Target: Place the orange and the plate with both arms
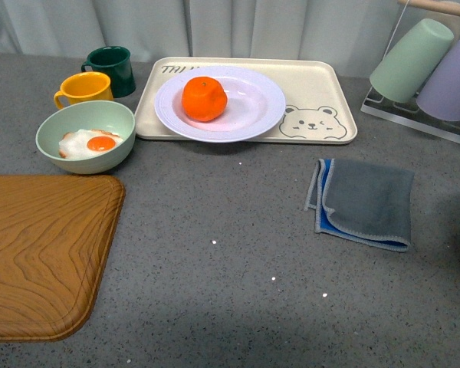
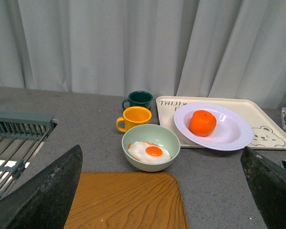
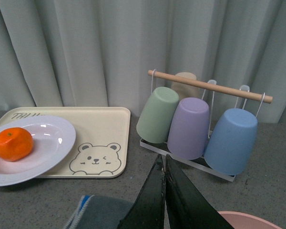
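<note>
Front view shows neither of my arms, only the grey counter (image 1: 238, 253). One orange (image 1: 204, 98) sits on the left half of the one white plate (image 1: 249, 107), and that plate rests on the cream bear tray (image 1: 322, 92) at the far middle, its near rim hanging slightly over the tray's near edge. Left of the tray stand two mugs, one dark green (image 1: 112, 70) and one yellow (image 1: 84, 89), and just nearer is one pale green bowl (image 1: 85, 136) holding a fried egg (image 1: 92, 142). One wooden tray (image 1: 38, 253) fills the near left corner. One folded grey-and-blue cloth (image 1: 364, 203) lies right of centre. The cup rack (image 3: 207, 86) at far right carries four upturned cups, the beige one mostly hidden, so I may be miscounting.

Bare counter runs wide between the wooden tray and the cloth, and all along the near edge.

My left gripper (image 2: 162, 191) has its fingers (image 2: 47, 191) spread wide apart, holding nothing. My right gripper (image 3: 164, 191) has its fingers (image 3: 150, 200) pressed together, empty, short of the cloth.
</note>
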{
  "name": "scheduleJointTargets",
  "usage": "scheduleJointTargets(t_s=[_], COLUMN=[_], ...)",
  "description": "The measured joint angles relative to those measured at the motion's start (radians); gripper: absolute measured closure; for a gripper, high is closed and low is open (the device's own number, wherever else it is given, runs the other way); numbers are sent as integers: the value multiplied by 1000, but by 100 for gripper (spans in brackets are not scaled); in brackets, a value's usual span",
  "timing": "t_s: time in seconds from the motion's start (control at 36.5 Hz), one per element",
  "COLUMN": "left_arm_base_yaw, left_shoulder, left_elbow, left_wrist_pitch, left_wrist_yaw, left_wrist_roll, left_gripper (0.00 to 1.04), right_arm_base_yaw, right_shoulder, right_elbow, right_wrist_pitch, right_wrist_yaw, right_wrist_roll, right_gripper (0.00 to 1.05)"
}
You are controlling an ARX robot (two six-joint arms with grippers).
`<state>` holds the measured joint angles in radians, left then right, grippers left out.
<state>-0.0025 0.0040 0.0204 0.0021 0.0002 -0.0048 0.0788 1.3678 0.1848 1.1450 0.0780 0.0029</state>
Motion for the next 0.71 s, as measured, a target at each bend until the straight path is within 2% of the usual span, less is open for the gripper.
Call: scheduleJointTargets(t_s=[0.08, 0.14, 0.27, 0.49, 0.71], left_arm_base_yaw=[0, 0, 0, 0, 0], left_shoulder=[0, 0, 0, 0, 0], left_elbow=[0, 0, 0, 0, 0], left_wrist_pitch=[0, 0, 0, 0, 0], left_wrist_yaw=[0, 0, 0, 0, 0], left_wrist_roll=[0, 0, 0, 0, 0], left_gripper=[7, 7, 7, 7, 7], right_arm_base_yaw=[-11, -49, -77, -77, -77], right_shoulder=[-106, -162, -265, -406, -602], right_elbow=[-32, -55, -97, -134, -169], right_wrist_pitch=[-53, -83, -151, -250, -411], right_wrist_yaw=[-13, -70, -72, -74, -76], right_wrist_roll=[0, 0, 0, 0, 0], right_gripper=[104, 104, 104, 104, 104])
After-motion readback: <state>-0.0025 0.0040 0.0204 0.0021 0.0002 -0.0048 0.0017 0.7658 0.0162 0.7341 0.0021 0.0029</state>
